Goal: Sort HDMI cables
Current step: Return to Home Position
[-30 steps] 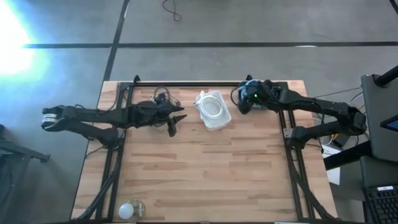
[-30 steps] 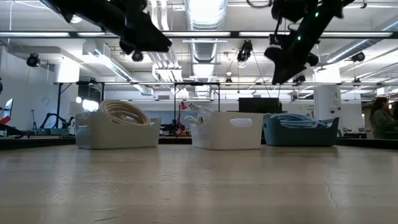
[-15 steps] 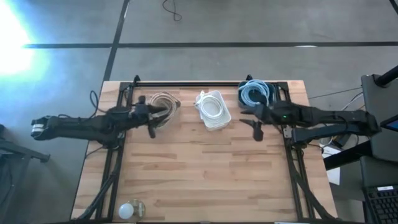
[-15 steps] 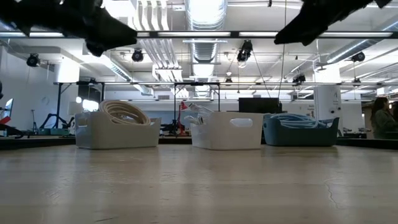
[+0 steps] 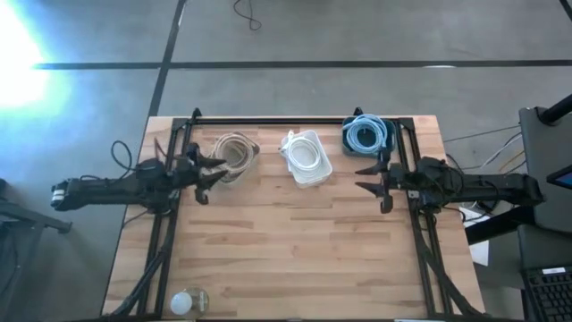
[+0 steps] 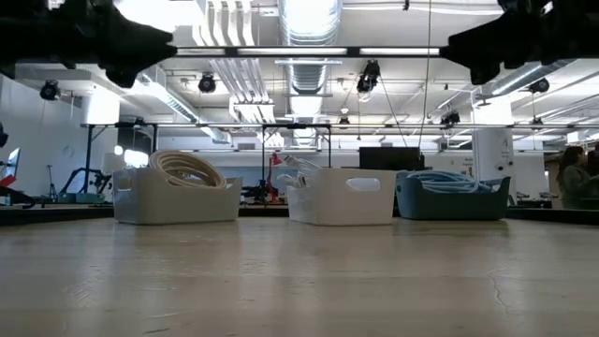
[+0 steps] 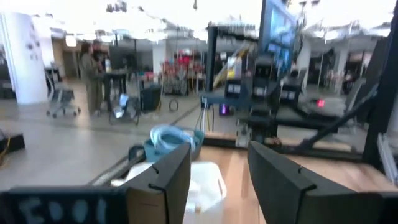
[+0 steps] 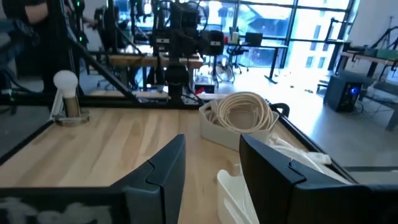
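Three bins stand in a row at the table's far edge. The left bin [image 5: 235,152] holds beige-tan cable coils [image 8: 244,113]. The middle white bin [image 5: 306,158] holds white coils. The right blue bin [image 5: 366,135] holds light blue coils [image 7: 170,138]. My left gripper [image 5: 206,179] is open and empty above the table, beside the beige bin's near left side. My right gripper [image 5: 371,179] is open and empty, just near of the blue bin. Both grippers hang high in the low view, the left [image 6: 122,42] and the right [image 6: 496,47].
A small white ball-like object on a stand [image 5: 185,302] sits at the table's near left corner; it also shows in the right wrist view [image 8: 65,93]. Bare wooden tabletop [image 5: 295,241] spreads between the bins and the near edge. Dark frame rails run along both sides.
My left gripper has drawn back from between the beige and white bins toward the table's left edge. My right gripper has left its place over the blue bin and gone toward the near side. Both outer bins now show uncovered.
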Action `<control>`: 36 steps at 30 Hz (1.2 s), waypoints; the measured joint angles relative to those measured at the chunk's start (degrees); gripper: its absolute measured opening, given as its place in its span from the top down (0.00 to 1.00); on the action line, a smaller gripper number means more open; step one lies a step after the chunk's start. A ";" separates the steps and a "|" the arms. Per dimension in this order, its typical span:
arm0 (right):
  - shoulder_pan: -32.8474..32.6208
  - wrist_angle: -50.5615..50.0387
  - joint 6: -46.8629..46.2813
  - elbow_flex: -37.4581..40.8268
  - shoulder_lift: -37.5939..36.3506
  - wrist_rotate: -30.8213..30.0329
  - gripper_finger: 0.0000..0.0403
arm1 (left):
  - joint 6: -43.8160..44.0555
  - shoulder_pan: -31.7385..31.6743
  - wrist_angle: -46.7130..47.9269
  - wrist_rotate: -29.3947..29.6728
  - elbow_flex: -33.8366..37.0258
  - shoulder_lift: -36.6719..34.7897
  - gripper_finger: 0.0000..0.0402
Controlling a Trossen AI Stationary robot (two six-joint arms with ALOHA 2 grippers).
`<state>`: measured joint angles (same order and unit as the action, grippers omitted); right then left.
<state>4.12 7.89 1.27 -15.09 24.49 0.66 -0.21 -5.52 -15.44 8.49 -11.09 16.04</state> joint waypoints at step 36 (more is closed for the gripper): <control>0.04 -0.36 -5.63 14.38 -24.43 -0.21 0.61 | 0.70 -0.02 2.64 2.20 10.50 -15.97 0.58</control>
<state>4.16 7.53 -4.36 -0.71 0.06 0.45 0.49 -5.54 -12.80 10.69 -0.59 0.08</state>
